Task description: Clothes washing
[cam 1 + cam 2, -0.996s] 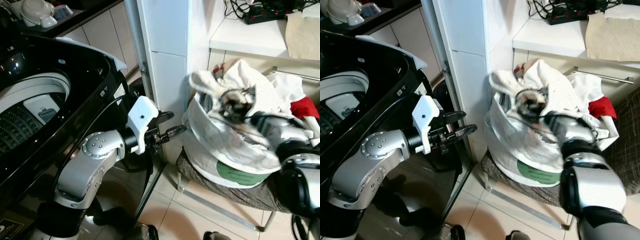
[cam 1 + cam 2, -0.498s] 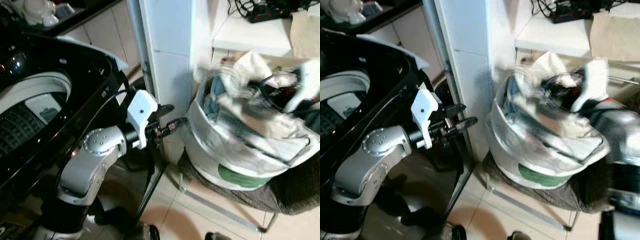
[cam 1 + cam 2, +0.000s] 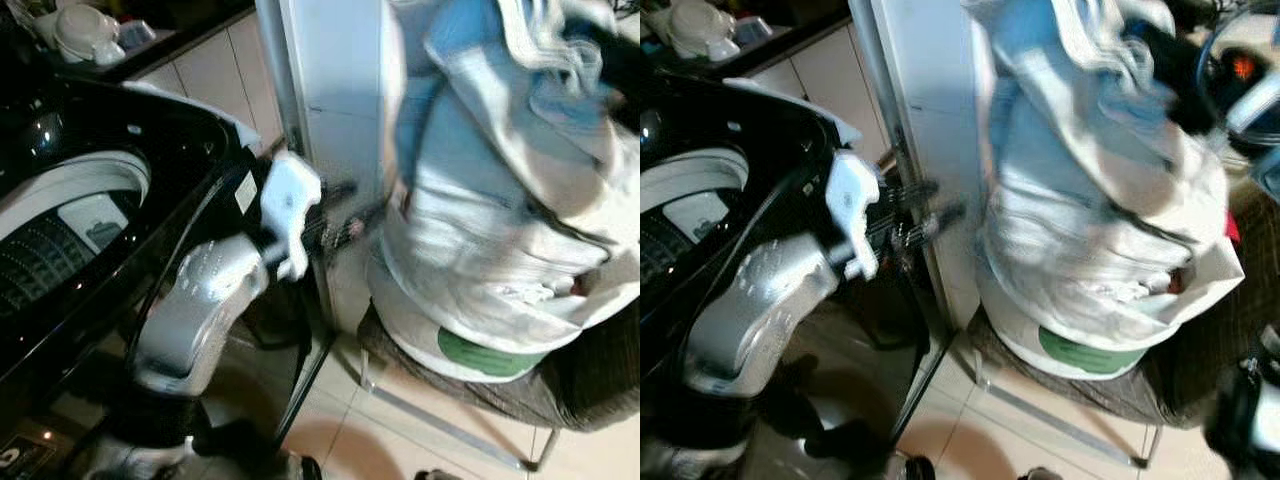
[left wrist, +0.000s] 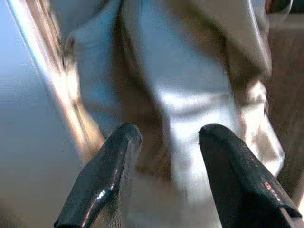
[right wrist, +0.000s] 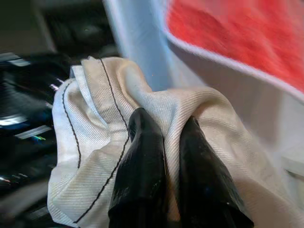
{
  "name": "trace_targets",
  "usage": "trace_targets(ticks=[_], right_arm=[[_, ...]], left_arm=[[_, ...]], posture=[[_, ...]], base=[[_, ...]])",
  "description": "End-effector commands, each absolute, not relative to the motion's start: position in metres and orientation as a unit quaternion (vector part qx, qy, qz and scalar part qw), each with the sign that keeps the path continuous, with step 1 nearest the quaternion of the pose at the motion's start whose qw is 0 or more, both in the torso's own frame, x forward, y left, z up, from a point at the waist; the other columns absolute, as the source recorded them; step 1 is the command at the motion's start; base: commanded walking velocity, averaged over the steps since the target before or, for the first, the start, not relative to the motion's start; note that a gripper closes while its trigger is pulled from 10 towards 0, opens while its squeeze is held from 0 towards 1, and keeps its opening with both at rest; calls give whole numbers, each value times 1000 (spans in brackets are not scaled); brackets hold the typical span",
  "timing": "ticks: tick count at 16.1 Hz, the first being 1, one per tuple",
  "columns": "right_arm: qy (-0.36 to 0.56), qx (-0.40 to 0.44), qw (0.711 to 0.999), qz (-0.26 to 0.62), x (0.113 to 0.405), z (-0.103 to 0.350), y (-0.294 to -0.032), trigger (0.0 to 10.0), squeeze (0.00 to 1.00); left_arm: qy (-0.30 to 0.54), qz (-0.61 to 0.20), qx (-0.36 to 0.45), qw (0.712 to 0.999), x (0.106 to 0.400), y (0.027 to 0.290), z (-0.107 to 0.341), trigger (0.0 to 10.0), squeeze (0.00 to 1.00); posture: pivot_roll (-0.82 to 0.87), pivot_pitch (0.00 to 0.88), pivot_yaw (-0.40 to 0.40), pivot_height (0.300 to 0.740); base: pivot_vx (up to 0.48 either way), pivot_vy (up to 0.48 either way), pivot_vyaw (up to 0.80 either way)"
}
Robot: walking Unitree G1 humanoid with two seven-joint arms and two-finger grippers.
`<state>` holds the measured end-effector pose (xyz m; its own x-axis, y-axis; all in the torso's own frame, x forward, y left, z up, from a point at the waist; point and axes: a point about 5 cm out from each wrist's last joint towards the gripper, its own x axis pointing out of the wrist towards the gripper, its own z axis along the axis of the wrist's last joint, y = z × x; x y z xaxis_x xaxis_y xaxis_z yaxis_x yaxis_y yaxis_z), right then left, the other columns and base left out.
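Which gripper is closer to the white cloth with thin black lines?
Right. The right gripper is shut on the white cloth. The left gripper hangs open beside the laundry bag, holding nothing.

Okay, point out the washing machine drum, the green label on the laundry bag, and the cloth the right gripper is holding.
washing machine drum [image 3: 45, 250], left eye view, on its perforated inner wall.
green label [image 3: 490, 355], left eye view, middle of the label on the white bag.
white cloth [image 5: 95, 123], right wrist view, on the fold with dark stitching beside the fingers.
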<state>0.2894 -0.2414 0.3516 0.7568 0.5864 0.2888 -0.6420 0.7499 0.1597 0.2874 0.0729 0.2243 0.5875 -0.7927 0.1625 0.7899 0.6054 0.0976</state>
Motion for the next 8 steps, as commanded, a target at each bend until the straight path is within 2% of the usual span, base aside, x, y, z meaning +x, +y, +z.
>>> trace_targets(ticks=[1, 3, 4, 8], right_arm=[[-160, 131, 901, 380, 277, 377, -228, 0, 0], [-163, 150, 885, 410, 278, 381, -219, 0, 0], [-146, 164, 874, 434, 282, 376, -207, 0, 0], [-122, 193, 855, 465, 285, 365, -184, 0, 0]], left_arm=[[-143, -447, -32, 882, 287, 75, 243, 10000, 1000], [-179, -459, -59, 868, 285, 68, 257, 10000, 1000], [-212, -478, -134, 842, 283, 58, 273, 10000, 1000], [-222, -477, -169, 834, 284, 46, 279, 10000, 1000]], posture=[[-85, 0, 128, 740], [-86, 0, 121, 740], [-85, 0, 106, 740], [-87, 0, 103, 740]], base=[[0, 0, 0], [0, 0, 0], [0, 0, 0], [0, 0, 0]])
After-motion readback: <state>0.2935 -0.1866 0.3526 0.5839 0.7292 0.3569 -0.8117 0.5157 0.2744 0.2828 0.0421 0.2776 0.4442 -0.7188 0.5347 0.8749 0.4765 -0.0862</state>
